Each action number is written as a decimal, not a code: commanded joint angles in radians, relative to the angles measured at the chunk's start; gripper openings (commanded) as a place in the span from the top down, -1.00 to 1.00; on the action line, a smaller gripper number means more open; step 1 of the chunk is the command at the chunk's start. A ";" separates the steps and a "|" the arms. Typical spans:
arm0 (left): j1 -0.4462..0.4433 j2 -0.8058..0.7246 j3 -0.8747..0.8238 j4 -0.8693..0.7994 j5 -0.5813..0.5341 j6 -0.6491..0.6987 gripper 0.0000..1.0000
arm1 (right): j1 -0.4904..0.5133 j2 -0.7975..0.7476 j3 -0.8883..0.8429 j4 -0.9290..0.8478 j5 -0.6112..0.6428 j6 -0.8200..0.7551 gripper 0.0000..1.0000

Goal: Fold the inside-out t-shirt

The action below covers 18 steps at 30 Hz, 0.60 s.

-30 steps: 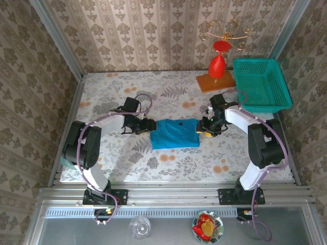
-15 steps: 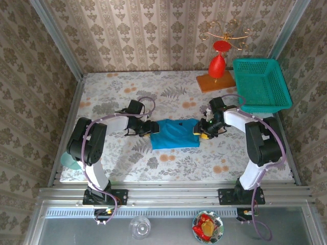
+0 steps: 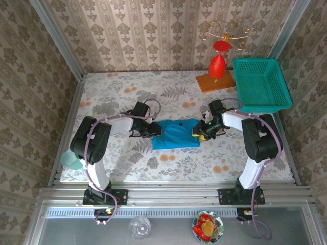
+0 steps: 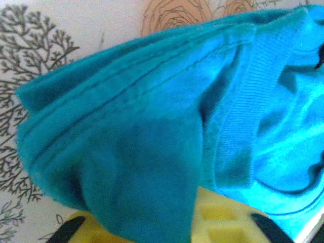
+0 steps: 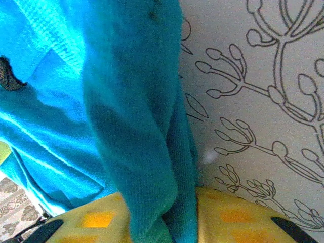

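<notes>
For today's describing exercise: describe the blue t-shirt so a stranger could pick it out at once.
Find the floral-patterned table. Near its middle lies the t-shirt, a rough rectangle of cloth. It is soft, bright blue, unlike the rigid teal mesh basket at the far right.

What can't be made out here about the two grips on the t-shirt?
Left wrist: t-shirt drapes over the left gripper; jaw closure hidden.
Right wrist: cloth likewise covers the right gripper; grip unclear.
Top external: both grippers too small at the shirt's edges; lower folded layers hidden underneath.
</notes>
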 commanded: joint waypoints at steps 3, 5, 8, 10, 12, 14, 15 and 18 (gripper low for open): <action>0.006 0.034 0.083 -0.163 -0.107 0.103 0.87 | 0.007 -0.014 -0.001 -0.021 0.010 0.004 0.35; 0.021 0.046 0.122 -0.225 -0.155 0.147 0.91 | 0.007 -0.027 0.005 -0.041 0.032 -0.003 0.36; 0.074 0.076 0.194 -0.323 -0.226 0.233 0.94 | 0.007 -0.046 0.017 -0.074 0.064 -0.017 0.36; 0.119 0.102 0.242 -0.391 -0.283 0.318 0.95 | 0.005 -0.056 0.022 -0.090 0.081 -0.025 0.35; 0.168 0.135 0.303 -0.475 -0.363 0.391 0.95 | 0.005 -0.065 0.021 -0.090 0.091 -0.028 0.35; 0.214 0.162 0.357 -0.532 -0.434 0.446 0.94 | 0.004 -0.072 0.017 -0.090 0.097 -0.031 0.35; 0.239 0.173 0.384 -0.552 -0.473 0.472 0.94 | 0.005 -0.074 0.015 -0.090 0.098 -0.033 0.35; 0.299 0.206 0.460 -0.580 -0.595 0.539 0.94 | 0.003 -0.081 0.008 -0.118 0.107 -0.039 0.35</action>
